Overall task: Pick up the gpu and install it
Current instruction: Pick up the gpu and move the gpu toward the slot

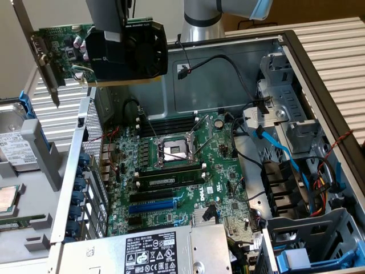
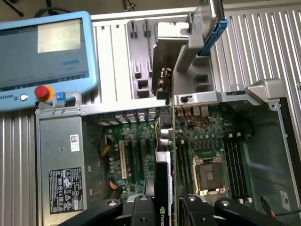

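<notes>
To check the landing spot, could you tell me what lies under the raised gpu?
Gripped by the hand, the gpu hangs over the open case; below lies the motherboard with its expansion slots. The card's edge hides the strip directly beneath.

The gpu (image 1: 142, 50) (image 2: 162, 181), black fan shroud on green board, is hanging on edge above the open case (image 1: 194, 91).

A Universal Robots arm (image 1: 201, 20): a rounded silver-grey tube ringed by a darker seam, with a pale blue cap (image 1: 261, 8) at its joint. The wrist (image 1: 108, 14) is a dark grey column. Seen from the wrist camera, the gripper (image 2: 167, 209) is matte black, its angular linkage bars (image 2: 99, 209) fastened by round, dished pivot pins (image 2: 113, 203).
</notes>
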You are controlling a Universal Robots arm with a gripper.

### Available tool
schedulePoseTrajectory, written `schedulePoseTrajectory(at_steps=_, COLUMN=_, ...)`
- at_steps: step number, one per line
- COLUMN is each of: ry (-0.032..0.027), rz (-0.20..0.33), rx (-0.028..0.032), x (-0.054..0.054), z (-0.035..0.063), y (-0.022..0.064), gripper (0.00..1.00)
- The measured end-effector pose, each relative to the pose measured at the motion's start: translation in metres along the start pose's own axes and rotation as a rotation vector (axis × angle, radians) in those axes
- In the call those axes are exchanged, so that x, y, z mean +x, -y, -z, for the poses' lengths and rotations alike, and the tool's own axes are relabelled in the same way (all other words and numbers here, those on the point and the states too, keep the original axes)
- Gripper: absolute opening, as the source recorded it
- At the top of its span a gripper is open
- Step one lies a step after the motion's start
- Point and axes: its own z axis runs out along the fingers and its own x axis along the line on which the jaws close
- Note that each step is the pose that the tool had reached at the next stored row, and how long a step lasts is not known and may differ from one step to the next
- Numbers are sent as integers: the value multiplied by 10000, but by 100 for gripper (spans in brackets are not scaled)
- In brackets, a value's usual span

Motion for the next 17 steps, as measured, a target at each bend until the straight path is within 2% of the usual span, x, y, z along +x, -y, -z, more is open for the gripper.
schedulePoseTrajectory(at_steps=2, ry=-38, rz=52, rx=-228, x=0, z=0, y=0, gripper=27)
schedulePoseTrajectory(at_steps=3, ry=-49, rz=69, rx=-302, x=1, z=-1, y=0, gripper=27)
schedulePoseTrajectory(at_steps=6, ry=-62, rz=113, rx=-307, x=-1, z=2, y=9, gripper=27)
schedulePoseTrajectory(at_steps=11, ry=-156, rz=586, rx=-320, x=-8, z=12, y=65, gripper=27)
schedulePoseTrajectory(at_steps=17, ry=-186, rz=762, rx=-340, x=-20, z=37, y=221, gripper=27)
